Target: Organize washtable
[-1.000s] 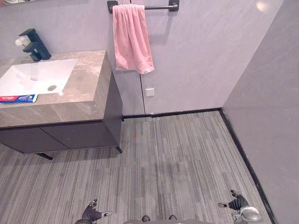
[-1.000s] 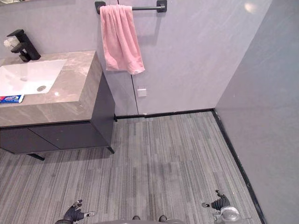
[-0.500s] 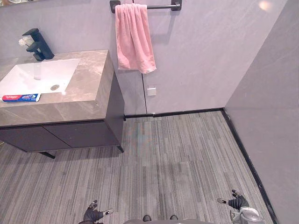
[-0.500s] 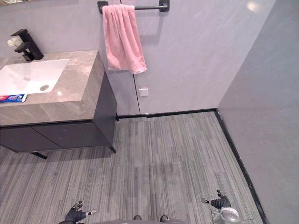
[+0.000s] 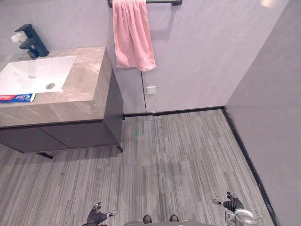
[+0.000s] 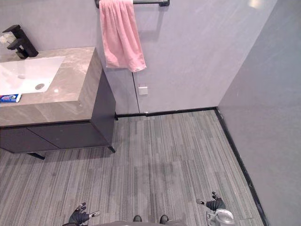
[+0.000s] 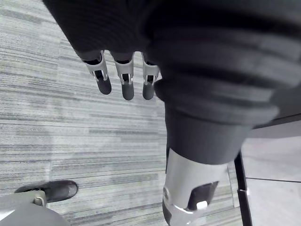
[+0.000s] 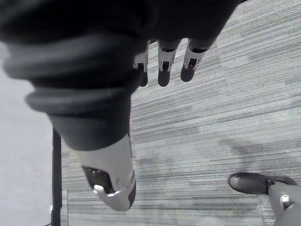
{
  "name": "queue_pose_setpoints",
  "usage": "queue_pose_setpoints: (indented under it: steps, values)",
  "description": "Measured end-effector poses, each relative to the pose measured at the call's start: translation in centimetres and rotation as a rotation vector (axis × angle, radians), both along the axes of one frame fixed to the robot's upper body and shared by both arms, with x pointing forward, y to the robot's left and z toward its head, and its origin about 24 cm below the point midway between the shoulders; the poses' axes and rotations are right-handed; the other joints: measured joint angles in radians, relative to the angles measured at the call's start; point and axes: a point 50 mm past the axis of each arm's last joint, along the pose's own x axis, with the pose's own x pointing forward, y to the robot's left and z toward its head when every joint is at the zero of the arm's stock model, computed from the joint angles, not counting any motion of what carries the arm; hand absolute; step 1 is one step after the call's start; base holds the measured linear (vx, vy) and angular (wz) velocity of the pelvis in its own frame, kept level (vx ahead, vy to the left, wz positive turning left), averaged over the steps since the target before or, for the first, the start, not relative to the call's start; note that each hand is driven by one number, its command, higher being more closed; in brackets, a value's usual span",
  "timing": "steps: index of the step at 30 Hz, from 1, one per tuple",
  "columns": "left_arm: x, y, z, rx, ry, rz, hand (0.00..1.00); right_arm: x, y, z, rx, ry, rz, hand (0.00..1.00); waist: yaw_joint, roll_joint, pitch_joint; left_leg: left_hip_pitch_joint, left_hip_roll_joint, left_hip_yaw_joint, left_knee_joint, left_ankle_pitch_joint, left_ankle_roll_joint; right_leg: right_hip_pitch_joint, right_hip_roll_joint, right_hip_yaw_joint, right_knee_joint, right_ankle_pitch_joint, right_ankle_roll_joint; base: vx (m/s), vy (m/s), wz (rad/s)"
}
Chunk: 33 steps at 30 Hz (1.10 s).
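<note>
- Since the picture of half a second ago the whole view has shifted a little, so the camera has moved; the toothpaste tube point(image 5: 16, 97) lies at the same place on the washtable point(image 5: 70, 106).
- The tube lies flat on the stone top, just beside the front edge of the white sink point(image 5: 28, 75), at the robot's left.
- A black faucet point(image 5: 33, 41) stands behind the sink.
- A pink towel point(image 5: 133, 35) hangs from the dark rail point(image 5: 162, 2) on the wall, beside the washtable's right end.
- The left hand point(image 5: 98, 217) hangs low over the grey striped floor point(image 5: 178, 155), well apart from the washtable; its fingers point(image 7: 124, 87) are straight and loose and hold nothing.
- The right hand point(image 5: 230, 204) hangs low at the other side, its fingers point(image 8: 162, 75) also straight, with nothing in them.
</note>
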Motion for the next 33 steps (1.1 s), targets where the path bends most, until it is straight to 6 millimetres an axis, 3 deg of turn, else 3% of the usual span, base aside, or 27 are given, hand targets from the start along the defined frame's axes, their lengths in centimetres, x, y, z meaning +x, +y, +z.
queue_pose_setpoints:
  steps: [4, 6, 7, 8, 9, 10, 12, 14, 16, 17, 18, 19, 20, 21, 22, 24, 26, 28, 29, 31, 33]
  values:
    - [0.1, -0.2, 0.0, 0.001, -0.004, 0.009, 0.00, 0.6, 0.4, 0.0, 0.017, -0.019, -0.012, 0.00, 0.000, 0.002, 0.002, -0.046, 0.010, 0.031, 0.068, -0.054, 0.009, -0.029, 0.005, 0.035, 0.003, -0.003, 0.005, 0.07, -0.005, -0.28]
    - [0.6, -0.2, 0.1, 0.000, -0.023, 0.018, 0.00, 1.0, 0.6, 0.2, 0.018, -0.035, -0.011, 0.00, 0.002, 0.008, 0.010, -0.069, 0.024, 0.048, 0.122, -0.094, 0.012, -0.059, 0.011, 0.048, 0.060, -0.037, 0.025, 0.10, 0.002, -0.30]
    - [1.1, -0.2, 0.3, 0.004, -0.043, 0.012, 0.00, 1.4, 0.7, 0.3, 0.022, -0.044, -0.009, 0.00, 0.005, 0.008, 0.017, -0.086, 0.031, 0.058, 0.166, -0.123, 0.016, -0.099, 0.013, 0.051, 0.158, -0.089, 0.029, 0.08, -0.007, -0.26]
    - [1.5, -0.3, 0.5, 0.005, -0.058, 0.004, 0.00, 1.5, 0.8, 0.3, 0.026, -0.047, -0.013, 0.00, 0.006, 0.009, 0.025, -0.088, 0.034, 0.065, 0.194, -0.146, 0.019, -0.134, 0.011, 0.044, 0.247, -0.128, 0.051, 0.11, 0.004, -0.35]
    - [2.2, -0.4, 0.6, 0.005, -0.076, -0.013, 0.00, 1.5, 0.9, 0.2, 0.028, -0.047, -0.013, 0.00, 0.016, 0.013, 0.036, -0.082, 0.041, 0.078, 0.225, -0.172, 0.026, -0.202, 0.002, 0.010, 0.415, -0.172, 0.101, 0.08, 0.021, -0.25]
    - [2.4, -0.4, 0.8, 0.007, -0.085, -0.023, 0.00, 1.5, 1.0, 0.2, 0.030, -0.048, -0.012, 0.00, 0.017, 0.011, 0.038, -0.079, 0.039, 0.079, 0.233, -0.178, 0.027, -0.231, -0.009, -0.010, 0.487, -0.182, 0.114, 0.12, 0.041, -0.15]
    - [3.7, -0.1, 1.4, 0.027, -0.120, -0.061, 0.00, 1.3, 1.6, 0.0, 0.044, -0.038, -0.008, 0.00, 0.020, -0.007, 0.065, -0.014, 0.024, 0.071, 0.226, -0.206, 0.047, -0.329, -0.070, -0.098, 0.772, -0.204, 0.113, 0.15, 0.033, 0.13]
    - [4.2, 0.4, 1.7, 0.045, -0.130, -0.079, 0.00, 1.2, 2.0, -0.2, 0.053, -0.031, 0.007, 0.00, 0.015, -0.013, 0.073, 0.011, 0.018, 0.062, 0.229, -0.233, 0.049, -0.366, -0.112, -0.138, 0.838, -0.252, 0.093, 0.20, -0.003, 0.14]
    - [4.5, 0.5, 1.8, 0.048, -0.138, -0.082, 0.00, 1.5, 1.9, -0.1, 0.053, -0.037, 0.010, 0.00, -0.002, -0.010, 0.074, 0.031, 0.034, 0.037, 0.227, -0.247, 0.041, -0.405, -0.122, -0.172, 0.797, -0.277, 0.078, 0.27, -0.048, 0.37]
    - [5.0, 0.3, 1.9, 0.045, -0.150, -0.089, 0.00, 1.6, 1.8, 0.0, 0.048, -0.040, 0.011, 0.00, -0.017, 0.003, 0.082, 0.047, 0.059, 0.011, 0.215, -0.249, 0.038, -0.429, -0.119, -0.193, 0.733, -0.273, 0.071, 0.36, -0.121, 0.60]
    - [5.4, 0.0, 1.9, 0.040, -0.158, -0.101, 0.00, 1.6, 1.5, 0.1, 0.041, -0.042, 0.012, 0.00, -0.027, 0.020, 0.091, 0.073, 0.092, -0.006, 0.189, -0.248, 0.027, -0.465, -0.097, -0.198, 0.620, -0.233, 0.046, 0.38, -0.139, 0.51]
    - [5.5, -0.1, 2.0, 0.039, -0.159, -0.105, 0.00, 1.6, 1.5, 0.1, 0.040, -0.043, 0.012, 0.00, -0.028, 0.020, 0.092, 0.076, 0.096, -0.007, 0.189, -0.247, 0.026, -0.468, -0.093, -0.197, 0.588, -0.215, 0.046, 0.42, -0.150, 0.35]
    - [5.6, -0.1, 2.0, 0.041, -0.160, -0.116, 0.00, 1.1, 1.3, 0.0, 0.036, -0.033, 0.009, 0.00, -0.029, -0.003, 0.084, 0.095, 0.091, -0.017, 0.187, -0.250, -0.007, -0.473, -0.100, -0.181, 0.471, -0.091, 0.030, 0.37, -0.136, 0.25]
    - [5.6, -0.3, 1.9, 0.038, -0.157, -0.121, 0.00, 0.7, 1.1, 0.0, 0.030, -0.023, 0.005, 0.00, -0.030, -0.008, 0.083, 0.108, 0.097, -0.029, 0.187, -0.261, -0.026, -0.470, -0.109, -0.184, 0.485, -0.035, -0.018, 0.48, -0.190, 0.23]
    - [5.7, -1.0, 1.8, 0.020, -0.158, -0.130, 0.00, 0.7, 0.6, 0.1, 0.017, -0.022, 0.002, 0.00, -0.028, 0.024, 0.081, 0.117, 0.134, -0.038, 0.196, -0.260, -0.056, -0.473, -0.091, -0.213, 0.532, -0.071, -0.039, 0.47, -0.224, 0.19]
    - [6.2, -1.1, 2.0, 0.020, -0.174, -0.132, 0.00, 1.4, 0.9, 0.3, 0.023, -0.044, 0.010, 0.00, -0.034, 0.023, 0.079, 0.086, 0.143, -0.054, 0.270, -0.216, -0.130, -0.453, -0.087, -0.229, 0.535, -0.123, -0.055, 0.53, -0.264, 0.21]
    - [6.2, -1.9, 1.7, -0.005, -0.178, -0.124, 0.00, 0.8, 1.0, 0.0, 0.027, -0.028, 0.006, 0.00, -0.025, 0.029, 0.086, -0.060, 0.179, -0.110, 0.652, -0.136, -0.183, -0.301, -0.055, -0.251, 0.415, -0.138, -0.065, 0.58, -0.264, 0.32]
    - [5.6, -2.4, 1.4, -0.020, -0.163, -0.117, 0.00, 0.7, 1.5, -0.1, 0.035, -0.033, -0.009, 0.00, -0.006, 0.019, 0.094, -0.144, 0.220, -0.064, 0.893, -0.155, -0.157, -0.165, -0.039, -0.260, 0.330, -0.137, -0.066, 0.41, -0.145, 0.17]
    - [5.6, -2.9, 1.4, -0.034, -0.168, -0.115, 0.00, 0.8, 1.7, -0.1, 0.035, -0.043, -0.018, 0.00, 0.011, 0.004, 0.100, -0.209, 0.241, -0.015, 0.963, -0.172, -0.126, -0.099, -0.038, -0.259, 0.285, -0.137, -0.066, 0.35, -0.111, 0.08]
    - [6.2, -3.5, 1.6, -0.046, -0.195, -0.118, 0.00, 1.6, 1.8, 0.2, 0.036, -0.077, -0.029, 0.00, 0.032, 0.000, 0.104, -0.317, 0.248, 0.023, 0.948, -0.193, -0.092, -0.046, -0.038, -0.255, 0.221, -0.137, -0.065, 0.29, -0.036, 0.02]
    - [6.2, -3.4, 1.7, -0.044, -0.197, -0.113, 0.00, 2.5, 2.2, 0.5, 0.043, -0.098, -0.027, 0.00, 0.048, -0.003, 0.107, -0.411, 0.230, 0.034, 0.825, -0.194, -0.088, -0.019, -0.045, -0.251, 0.184, -0.137, -0.056, 0.27, 0.067, -0.07]
